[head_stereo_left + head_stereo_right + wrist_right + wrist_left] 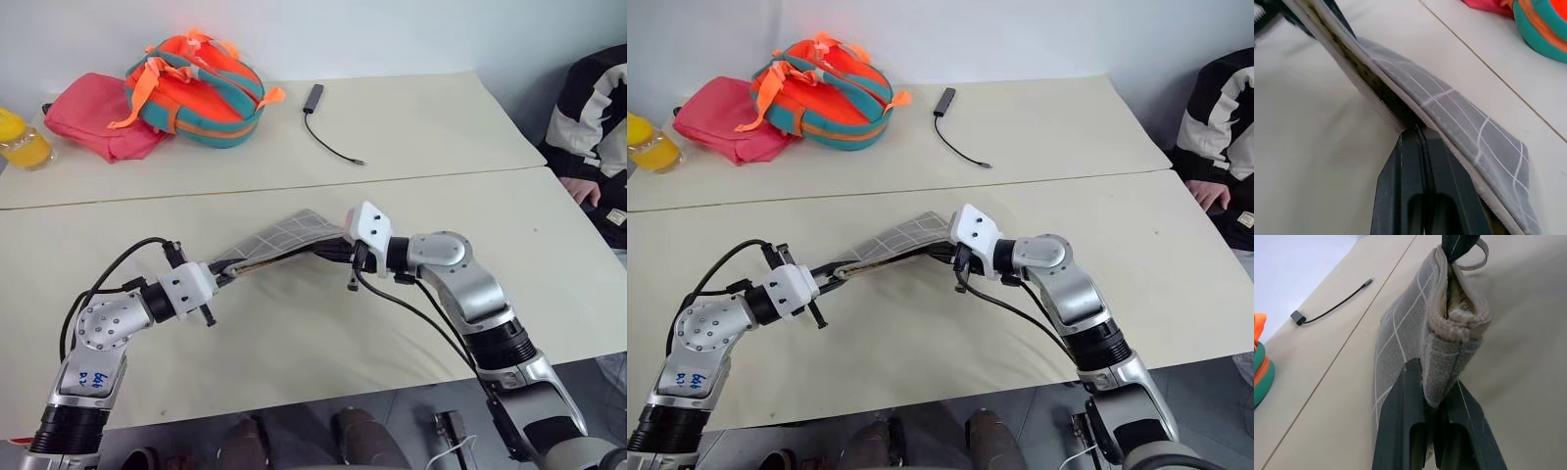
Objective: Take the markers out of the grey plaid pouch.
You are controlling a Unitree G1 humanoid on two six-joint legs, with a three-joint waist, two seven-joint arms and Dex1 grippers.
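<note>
The grey plaid pouch (290, 235) hangs above the near table, held by my left gripper alone. My left gripper (223, 273) is shut on its near-left end, and the wrist view shows the fabric pinched between the fingers (1405, 396). My right gripper (329, 251) is shut, its fingertips in the pouch's open mouth by the zip. The small ring pull (1478, 259) loops out beside the right fingertips. The pouch mouth gapes slightly and shows pale lining (1459, 308). The markers are hidden.
On the far table lie a pink bag (96, 117), an orange-and-teal backpack (201, 88), a black cable with a grey plug (328, 127) and a yellow bottle (20, 139). A person in a black-and-white jacket (593, 127) sits at the right edge.
</note>
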